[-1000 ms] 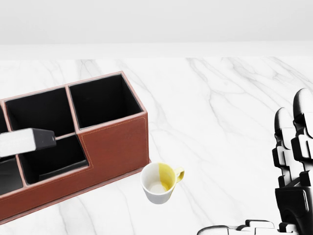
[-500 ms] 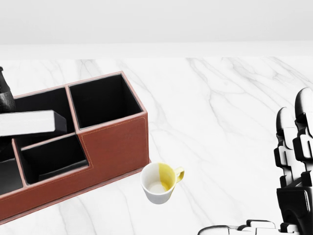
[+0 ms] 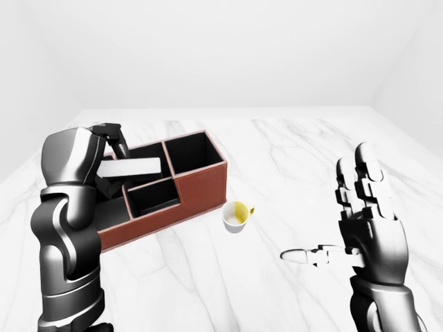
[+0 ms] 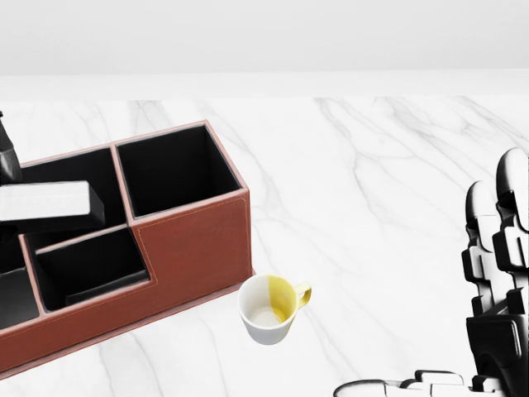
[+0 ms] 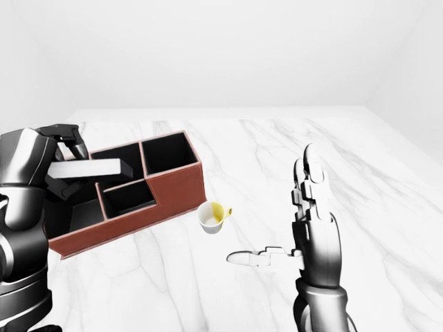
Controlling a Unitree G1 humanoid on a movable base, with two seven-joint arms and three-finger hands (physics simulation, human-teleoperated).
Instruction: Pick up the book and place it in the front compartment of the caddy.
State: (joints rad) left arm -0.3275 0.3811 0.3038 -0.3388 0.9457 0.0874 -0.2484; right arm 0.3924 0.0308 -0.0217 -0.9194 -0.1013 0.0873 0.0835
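Observation:
The book (image 4: 45,203), white with a dark spine, lies flat in my left hand (image 3: 113,153), whose fingers close round its left end. It hangs above the middle of the red-brown caddy (image 4: 194,248), over the divider between an upper and a lower black-lined compartment, and I cannot tell if it touches the caddy. The caddy's low wall faces the bottom of the head view. My right hand (image 3: 332,221) is open and empty, fingers raised, at the right, well away from the caddy.
A white mug (image 4: 269,308) with a yellow inside and handle stands on the marble tabletop (image 4: 372,182), just below and right of the caddy's corner. A white wall rises behind the table's top edge.
The book has risen in the head view and shifted a little to the right over the caddy, then nearly stopped. The right hand has not moved.

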